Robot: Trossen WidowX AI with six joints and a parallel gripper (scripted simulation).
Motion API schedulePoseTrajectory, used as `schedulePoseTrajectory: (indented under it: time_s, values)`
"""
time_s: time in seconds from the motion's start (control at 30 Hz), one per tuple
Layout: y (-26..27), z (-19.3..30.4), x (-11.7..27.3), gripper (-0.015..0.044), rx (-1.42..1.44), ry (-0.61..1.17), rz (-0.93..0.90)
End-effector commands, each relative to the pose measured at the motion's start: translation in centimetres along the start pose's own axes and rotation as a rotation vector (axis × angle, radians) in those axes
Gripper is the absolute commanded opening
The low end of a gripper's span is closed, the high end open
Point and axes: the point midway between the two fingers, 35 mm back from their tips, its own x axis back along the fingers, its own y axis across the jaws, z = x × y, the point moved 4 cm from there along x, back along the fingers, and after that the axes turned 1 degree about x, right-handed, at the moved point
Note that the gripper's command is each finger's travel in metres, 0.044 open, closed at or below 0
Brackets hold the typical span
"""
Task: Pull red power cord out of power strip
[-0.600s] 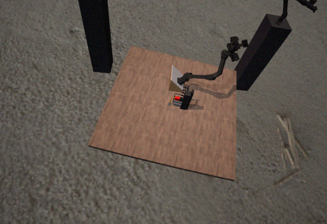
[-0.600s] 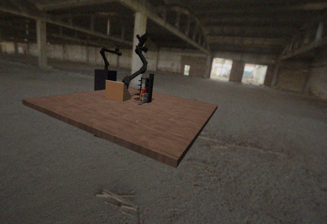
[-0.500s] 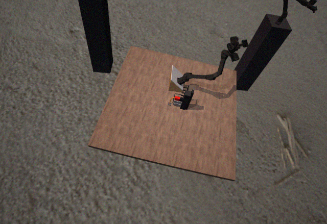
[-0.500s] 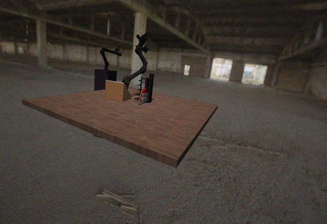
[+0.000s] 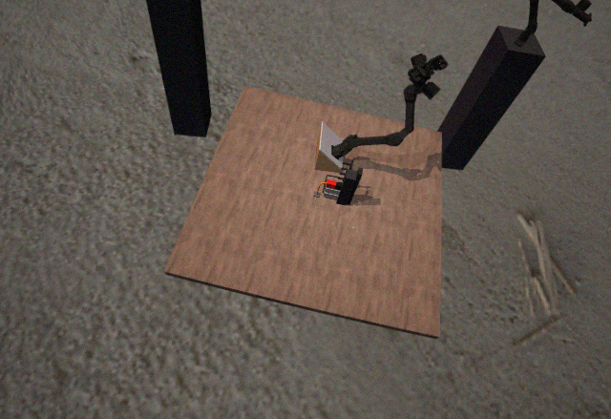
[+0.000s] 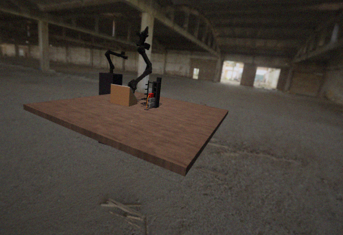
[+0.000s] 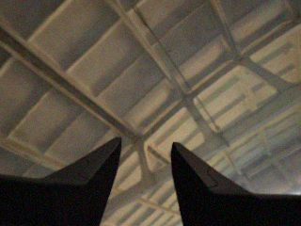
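The red plug (image 5: 330,183) (image 6: 151,95) is small in the top and exterior views. It sits at the side of the upright black power strip (image 5: 349,188) (image 6: 158,92), above grey plugs; whether its prongs are fully seated cannot be told. A thin orange cord (image 6: 147,103) hangs from the red plug to the table. My gripper (image 6: 146,29) (image 7: 147,145) is raised high above the table on the arm, pointing up at the roof, far from plug, cord and strip. Its two black fingers stand part-way apart, with only the ceiling visible between them.
A wedge-shaped block (image 5: 327,160) (image 6: 119,95) carries my arm's base beside the strip. Thin dark cords or wire shapes (image 6: 146,88) stand next to the strip. Another arm (image 5: 533,8) (image 6: 108,58) stands on a dark pedestal behind the wooden table (image 5: 296,257) (image 6: 124,127). Another dark pedestal (image 5: 182,64) stands at the upper left.
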Motion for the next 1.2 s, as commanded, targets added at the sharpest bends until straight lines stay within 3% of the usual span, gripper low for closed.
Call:
schedulePoseTrajectory:
  time_s: [0.0,0.3,0.6,0.87,1.17]
  values:
    - [-3.5,-3.8,-1.0,0.016,-0.072,-0.068,0.059]
    - [-13.6,-8.9,-2.8,0.016,-0.169,-0.151,0.283]
    - [-25.5,-10.7,-2.8,0.016,-0.225,-0.185,0.576]
    - [-34.6,-9.7,-0.8,0.016,-0.272,-0.207,0.865]
    - [-46.0,-5.8,4.3,0.016,-0.264,-0.103,1.268]
